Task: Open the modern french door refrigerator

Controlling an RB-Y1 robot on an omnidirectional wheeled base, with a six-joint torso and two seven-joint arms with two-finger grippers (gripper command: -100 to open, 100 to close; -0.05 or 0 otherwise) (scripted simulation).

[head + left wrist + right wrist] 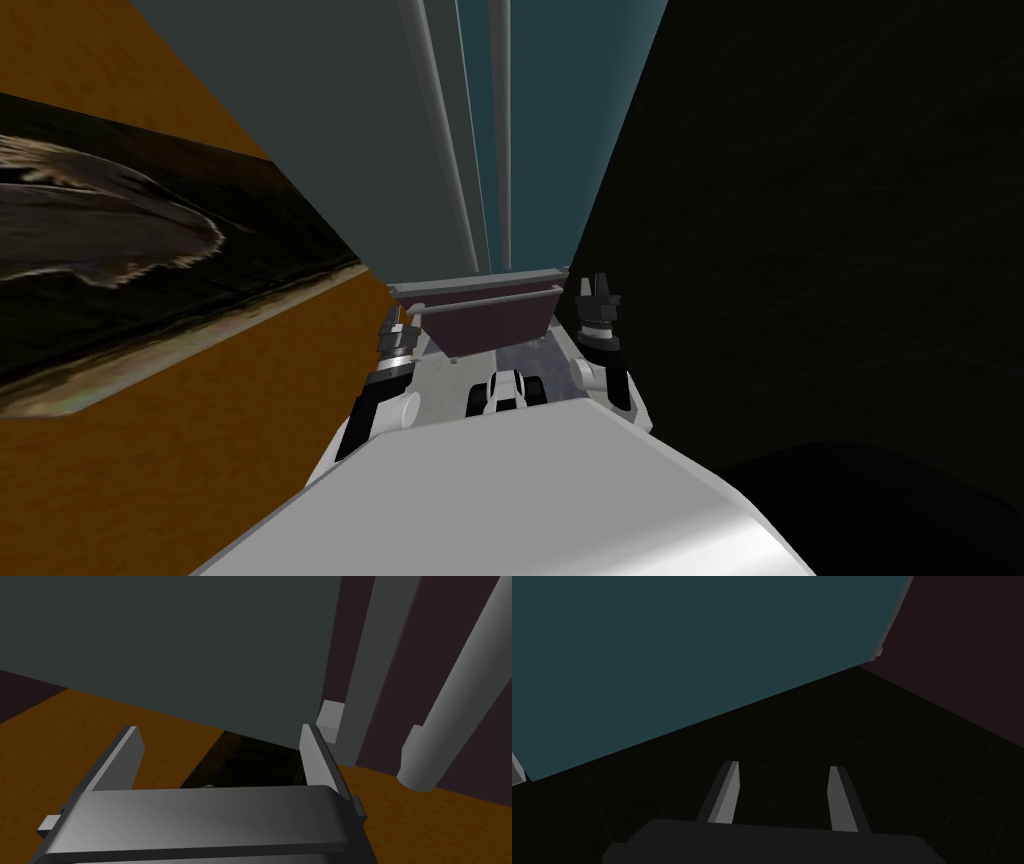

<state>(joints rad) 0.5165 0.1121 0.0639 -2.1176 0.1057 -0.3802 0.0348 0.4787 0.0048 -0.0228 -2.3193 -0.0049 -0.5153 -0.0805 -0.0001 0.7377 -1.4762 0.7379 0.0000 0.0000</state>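
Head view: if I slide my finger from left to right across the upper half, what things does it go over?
First a dark panel with a pale feathery pattern → grey door → light grey handle → second light grey handle → teal door → black surface.

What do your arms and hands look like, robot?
My left arm and right arm are white with black sections and ringed grey wrists. The left gripper and right gripper each have two thin, flat, light grey fingers, like blades, rising from a dark grey box.
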